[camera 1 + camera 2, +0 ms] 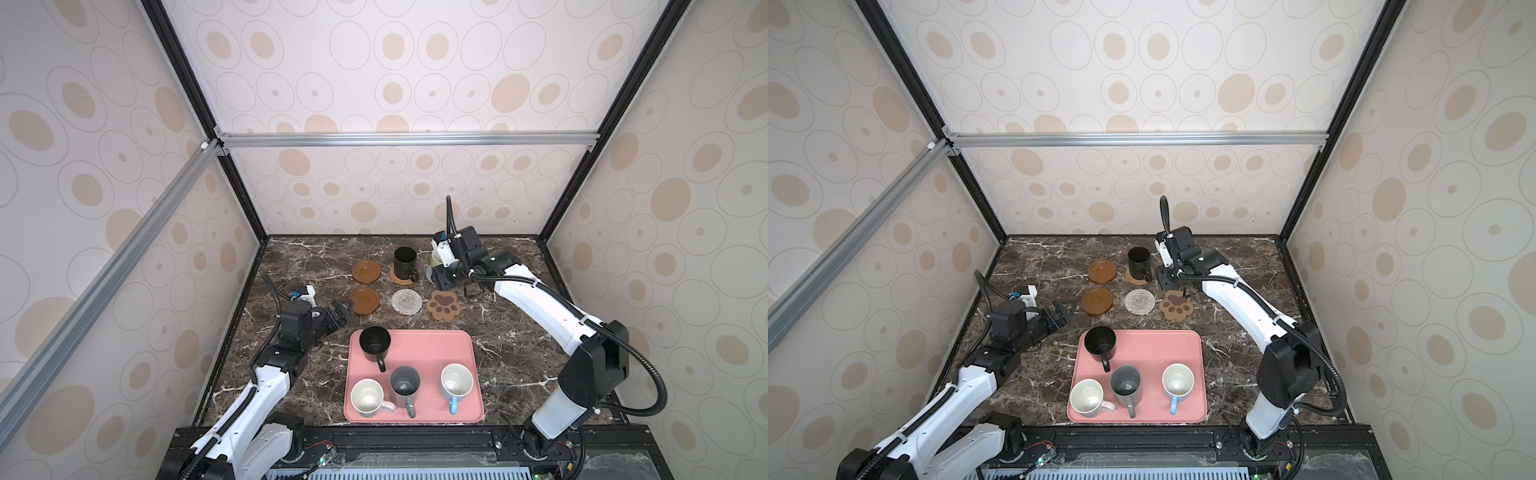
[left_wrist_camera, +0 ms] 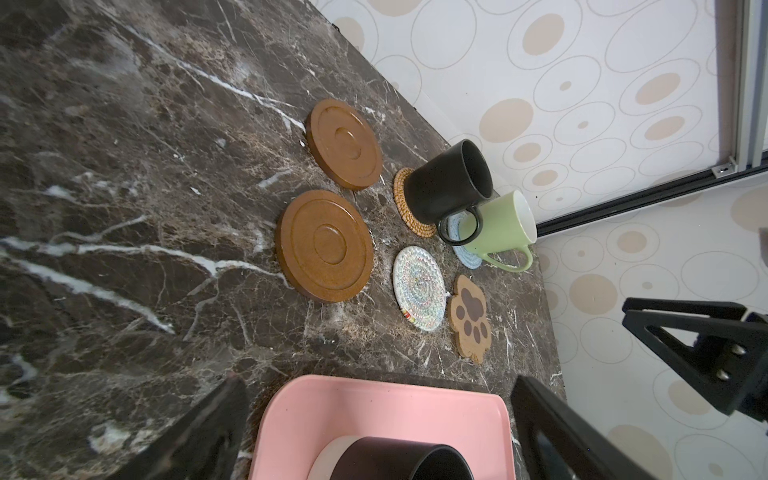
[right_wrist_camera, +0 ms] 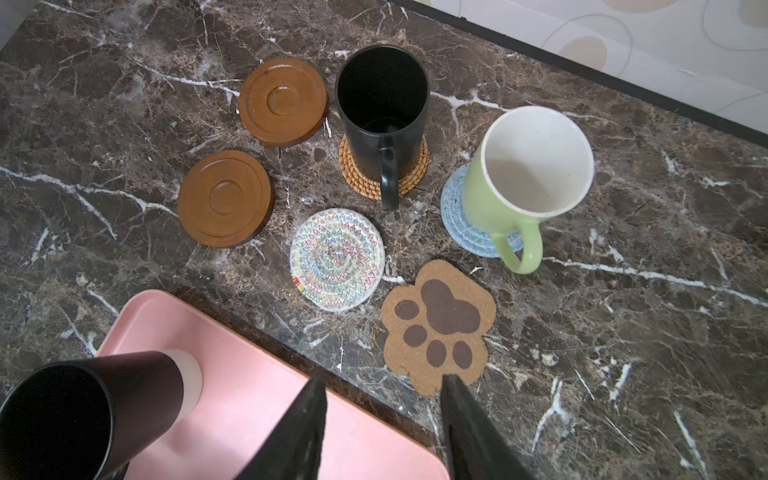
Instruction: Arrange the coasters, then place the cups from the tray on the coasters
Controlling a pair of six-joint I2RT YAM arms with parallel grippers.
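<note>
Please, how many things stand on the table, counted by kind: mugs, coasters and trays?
Mugs: 6
Coasters: 6
Tray: 1
Total: 13

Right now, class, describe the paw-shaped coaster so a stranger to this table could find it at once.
Start at the pink tray on the marble table; just beyond its far edge lie two rows of coasters. In the nearer row, take the right-hand one, beside the whitish woven coaster. The paw-shaped coaster alone is not round: a brown paw with darker toe marks.
</note>
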